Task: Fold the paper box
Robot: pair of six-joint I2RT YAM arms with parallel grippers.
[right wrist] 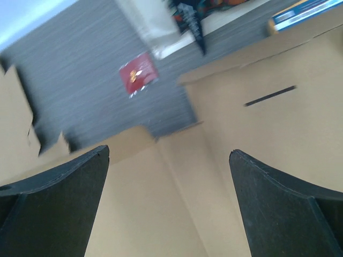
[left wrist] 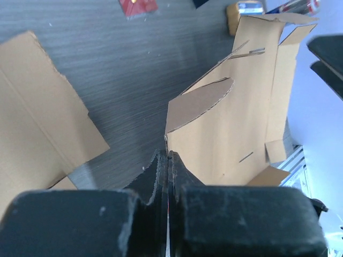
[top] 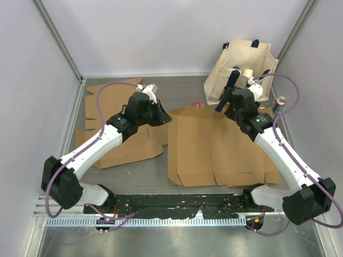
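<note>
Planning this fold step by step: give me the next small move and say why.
Probably lower the right claw onto the flat box blank to pin it. The left claw is shut on the blank's edge with a flap raised, while the right claw hangs open above it, holding nothing, so the blank could slide during folding.

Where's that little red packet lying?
In the top view, the red packet lies at the back, right of centre, between the flat cardboard box and the cloth bag.
</note>
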